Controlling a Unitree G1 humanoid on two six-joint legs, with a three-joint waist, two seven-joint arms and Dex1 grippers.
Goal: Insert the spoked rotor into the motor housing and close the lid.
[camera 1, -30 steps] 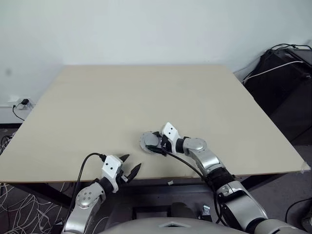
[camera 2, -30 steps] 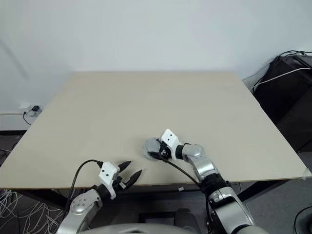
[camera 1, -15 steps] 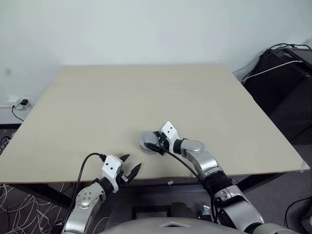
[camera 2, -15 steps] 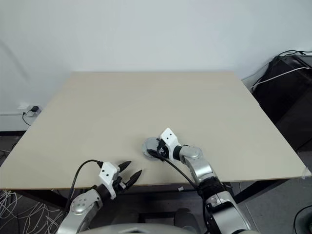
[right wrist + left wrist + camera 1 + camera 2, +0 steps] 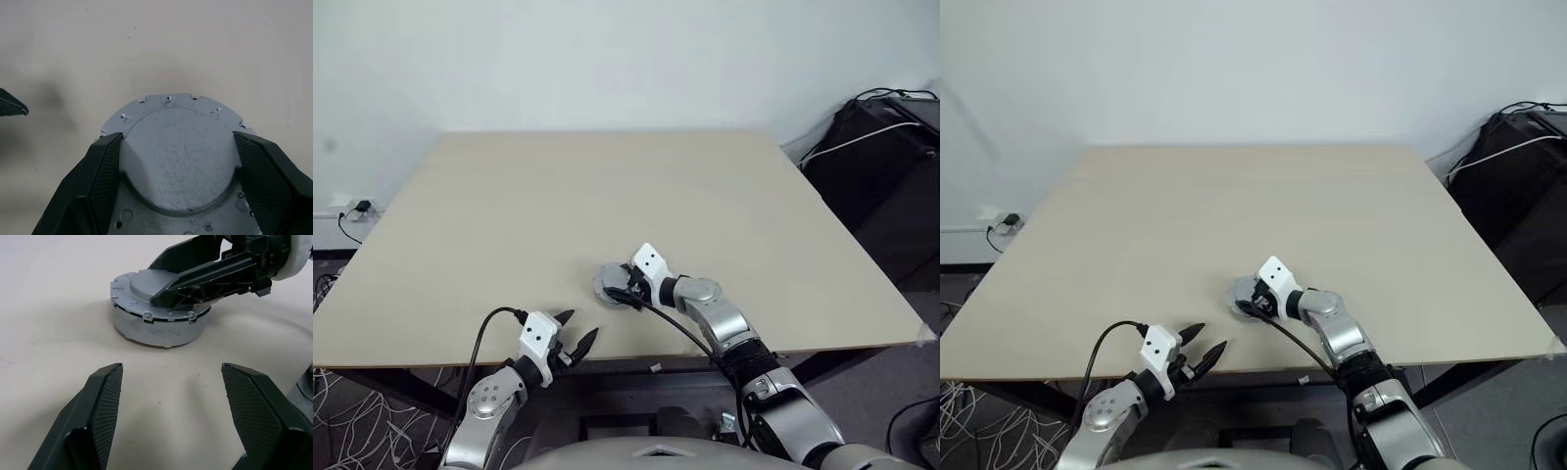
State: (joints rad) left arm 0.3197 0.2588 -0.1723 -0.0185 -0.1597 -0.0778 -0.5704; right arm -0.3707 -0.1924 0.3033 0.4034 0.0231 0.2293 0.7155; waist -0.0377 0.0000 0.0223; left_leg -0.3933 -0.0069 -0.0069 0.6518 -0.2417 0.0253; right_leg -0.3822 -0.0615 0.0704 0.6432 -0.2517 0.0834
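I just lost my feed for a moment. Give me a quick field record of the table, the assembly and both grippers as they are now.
surface: beige table
assembly: round silver motor assembly, lid on top, flat on table near front edge
right gripper: fingers spread across the lid's raised centre, resting on top
left gripper: open, holding nothing, low at the front edge, pointing at the assembly, apart from it

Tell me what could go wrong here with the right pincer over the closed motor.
The right pincer straddles the lid's raised centre; squeezing there could slip off the smooth metal or tilt the lid. The motor housing sits loose on the table, so a push may slide it toward the near edge.
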